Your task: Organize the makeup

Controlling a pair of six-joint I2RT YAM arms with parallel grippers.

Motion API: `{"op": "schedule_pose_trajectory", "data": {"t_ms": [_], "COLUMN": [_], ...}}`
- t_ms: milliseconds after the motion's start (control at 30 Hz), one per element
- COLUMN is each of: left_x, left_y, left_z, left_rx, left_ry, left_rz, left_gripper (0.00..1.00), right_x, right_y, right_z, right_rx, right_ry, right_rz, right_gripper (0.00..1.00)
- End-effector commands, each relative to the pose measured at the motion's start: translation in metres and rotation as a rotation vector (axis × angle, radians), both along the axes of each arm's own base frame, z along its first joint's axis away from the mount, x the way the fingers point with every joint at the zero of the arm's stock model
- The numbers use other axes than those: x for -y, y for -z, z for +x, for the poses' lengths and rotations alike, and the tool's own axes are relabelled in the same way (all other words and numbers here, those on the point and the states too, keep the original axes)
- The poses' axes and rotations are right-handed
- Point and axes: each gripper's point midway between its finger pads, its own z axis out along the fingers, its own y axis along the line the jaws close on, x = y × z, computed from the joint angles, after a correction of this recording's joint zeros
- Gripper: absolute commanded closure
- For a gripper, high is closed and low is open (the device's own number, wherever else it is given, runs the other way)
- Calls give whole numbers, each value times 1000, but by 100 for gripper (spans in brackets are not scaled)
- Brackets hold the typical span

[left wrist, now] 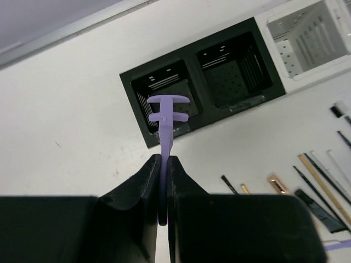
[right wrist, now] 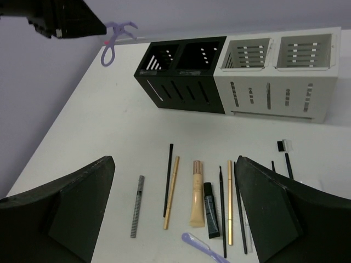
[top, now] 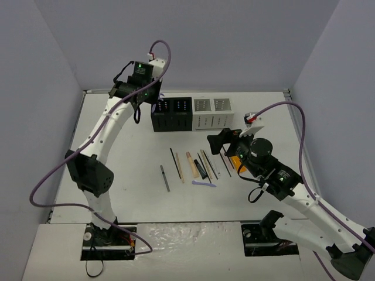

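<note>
A black organizer box (top: 172, 115) sits just beside a white organizer box (top: 213, 112) on the table (top: 129, 167).

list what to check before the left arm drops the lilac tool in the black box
1. Grip: left gripper shut on lilac tool: ok.
2. Aim: tool over the black box: cannot tell. The wrist view lines it up with the left compartment, but the top view does not settle whether it is over the box.
3. Room: left compartment looks empty: ok.
4. Other arm: right gripper open, away from the box: ok.
5. Table: makeup lies apart from the box: ok.
</note>
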Motion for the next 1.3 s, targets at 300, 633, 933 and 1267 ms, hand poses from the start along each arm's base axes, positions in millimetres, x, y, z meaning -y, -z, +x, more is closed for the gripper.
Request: {"op": "schedule_pose_trajectory", "data": {"t_ms": [300, 633, 933, 1267], "left_x": [-8, 1, 4, 11], "left_y": [13, 38, 42, 41], "left_z": [29, 42, 54, 58], "left_rx": [-4, -24, 12, 42], "left_ry": [167, 220, 245, 257], "left_rz": [233, 255, 289, 295], "left_gripper": [100, 100, 100, 58], "right_x": [11, 5, 5, 2], "right_y": [17, 33, 41, 49], "right_z": [-6, -7, -10, -10], "right_rx": [-6, -34, -42, -55], "right_ry": [-3, -37, -55, -74], "right_rz": [-66, -109, -121, -150], "right_gripper": [9, 8, 8, 7]}}
